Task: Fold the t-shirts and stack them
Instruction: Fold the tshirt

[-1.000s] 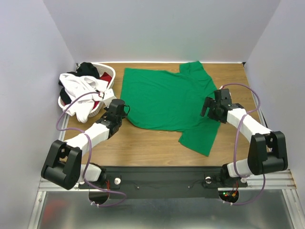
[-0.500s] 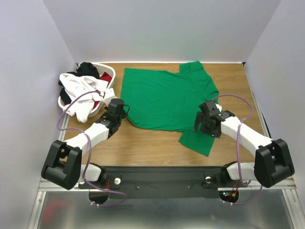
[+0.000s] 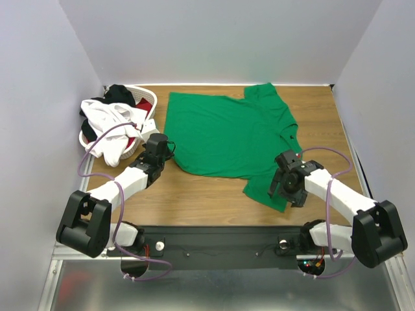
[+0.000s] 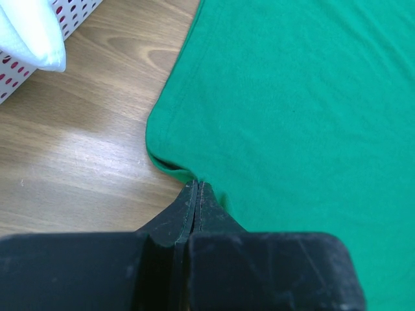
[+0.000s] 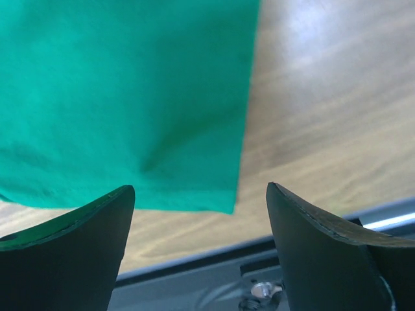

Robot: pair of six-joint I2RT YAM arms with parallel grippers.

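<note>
The large bright green t-shirt lies spread flat on the wooden table. My left gripper sits at the shirt's near-left corner. In the left wrist view its jaws are shut, tips pinching the puckered hem of the green t-shirt. My right gripper hovers open over the near sleeve's corner. In the right wrist view its jaws stand wide, the green cloth's corner showing between them, untouched. White, black and red t-shirts are heaped in the basket.
The white lattice laundry basket stands at the back left, its wall close to my left gripper. The table's near edge with the black mounting rail runs just beyond the sleeve corner. Grey walls enclose three sides.
My right arm has drawn back toward the near edge, from the shirt's right side to the near sleeve's corner. The left arm and the shirt have stayed put.
</note>
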